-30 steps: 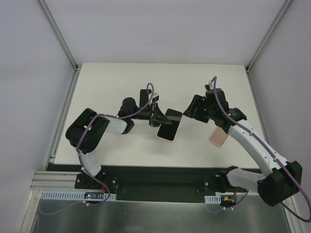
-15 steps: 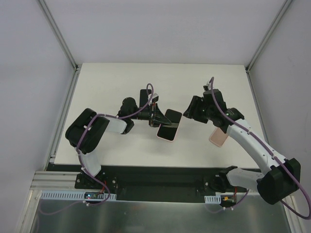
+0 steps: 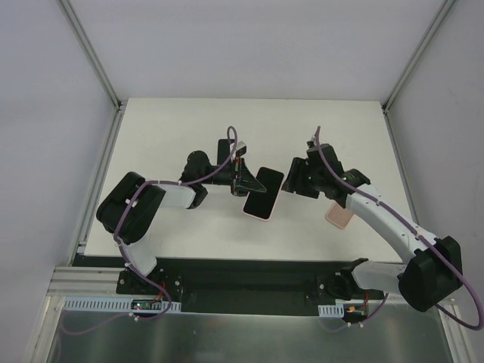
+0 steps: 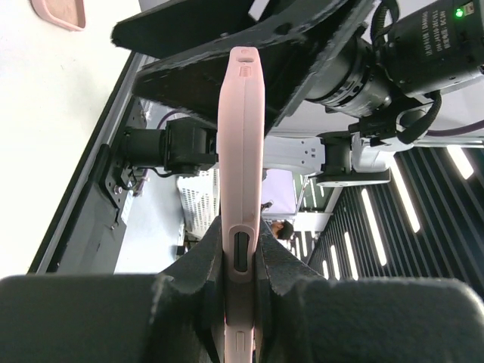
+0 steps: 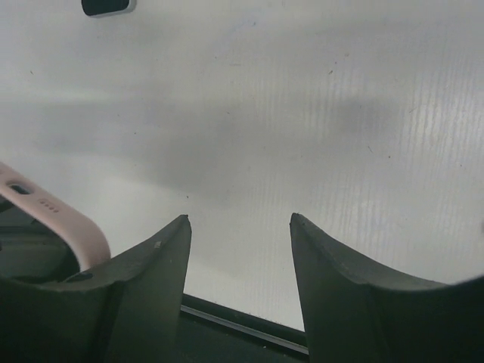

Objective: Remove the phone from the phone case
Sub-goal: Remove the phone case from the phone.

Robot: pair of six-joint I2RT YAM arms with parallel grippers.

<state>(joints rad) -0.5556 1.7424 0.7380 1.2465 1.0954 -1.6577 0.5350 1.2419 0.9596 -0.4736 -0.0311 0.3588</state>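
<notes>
Arm links (image 3: 386, 219): white, smooth, rounded shells.
Joints (image 3: 427, 266): bulky black housings at shoulder and elbow.
Cables (image 3: 330, 161): thin, purple, looped along both arms.
Bases (image 3: 144, 281): black, blocky.
Fingers (image 5: 155, 276): matte black, broad, tapering to curved tips.

Matt pink case (image 4: 242, 151) (black plastic fingers (image 4: 195, 281))

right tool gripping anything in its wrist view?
No, the right tool is open, with only bare white table showing in its gap.
</notes>
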